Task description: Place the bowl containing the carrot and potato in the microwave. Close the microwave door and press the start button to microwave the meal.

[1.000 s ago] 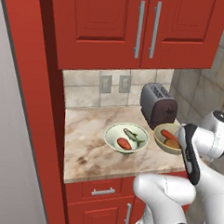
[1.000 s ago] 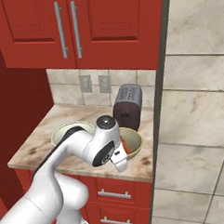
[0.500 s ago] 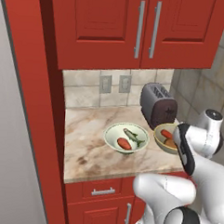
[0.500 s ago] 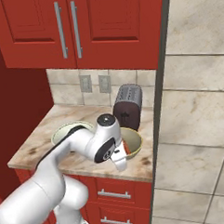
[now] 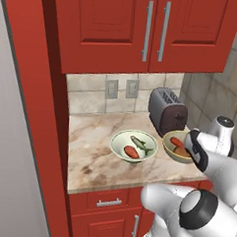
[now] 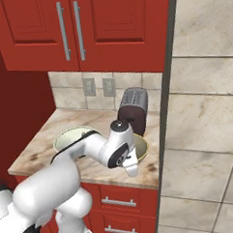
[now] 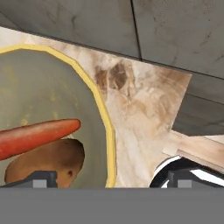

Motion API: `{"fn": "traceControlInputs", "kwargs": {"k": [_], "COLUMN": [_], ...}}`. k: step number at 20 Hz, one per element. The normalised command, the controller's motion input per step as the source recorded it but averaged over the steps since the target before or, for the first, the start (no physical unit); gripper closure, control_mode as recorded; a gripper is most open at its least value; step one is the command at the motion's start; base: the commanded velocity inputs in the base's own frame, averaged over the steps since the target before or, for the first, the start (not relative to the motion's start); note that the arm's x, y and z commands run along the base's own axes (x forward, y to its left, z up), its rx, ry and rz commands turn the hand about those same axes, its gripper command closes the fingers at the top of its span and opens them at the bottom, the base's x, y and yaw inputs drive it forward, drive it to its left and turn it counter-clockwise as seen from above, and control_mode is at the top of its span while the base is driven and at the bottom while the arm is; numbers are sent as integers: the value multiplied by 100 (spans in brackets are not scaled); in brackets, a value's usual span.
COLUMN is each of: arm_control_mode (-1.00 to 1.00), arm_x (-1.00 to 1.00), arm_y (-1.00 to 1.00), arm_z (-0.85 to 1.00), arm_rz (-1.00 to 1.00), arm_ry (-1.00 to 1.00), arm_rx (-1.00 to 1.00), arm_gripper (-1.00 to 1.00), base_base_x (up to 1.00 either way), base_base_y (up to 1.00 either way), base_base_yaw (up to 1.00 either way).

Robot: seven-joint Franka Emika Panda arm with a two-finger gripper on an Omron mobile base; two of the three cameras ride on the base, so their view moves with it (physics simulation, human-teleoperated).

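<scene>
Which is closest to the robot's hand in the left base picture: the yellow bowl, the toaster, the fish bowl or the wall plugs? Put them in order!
From the gripper, open over the counter's right end:
1. The yellow bowl, right below it.
2. The toaster, just behind.
3. The fish bowl, farther left.
4. The wall plugs, up on the back wall.

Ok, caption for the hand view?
Open hand straddling the bowl rim, over carrot and potato.
</scene>
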Motion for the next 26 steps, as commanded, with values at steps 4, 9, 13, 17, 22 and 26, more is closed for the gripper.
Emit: {"fn": "traceControlInputs", "kwargs": {"k": [4,9,13,17,22,26], "arm_control_mode": [-100,-100,-100,-100,-100,-100], "arm_x": [22,24,20,17,15,10], "arm_y": [-15,-11,-3,0,0,0], "arm_z": [-10,-12,-18,-20,-22,-23], "arm_rz": [-5,-5,-5,-5,-5,-3], "arm_ry": [0,0,0,0,0,0], "arm_rx": [3,2,0,0,0,0], "arm_gripper": [-100,-100,-100,-100,100,100], "base_base_x": [0,0,0,0,0,0], "base_base_y": [0,0,0,0,0,0], "base_base_yaw": [0,0,0,0,0,0]}}
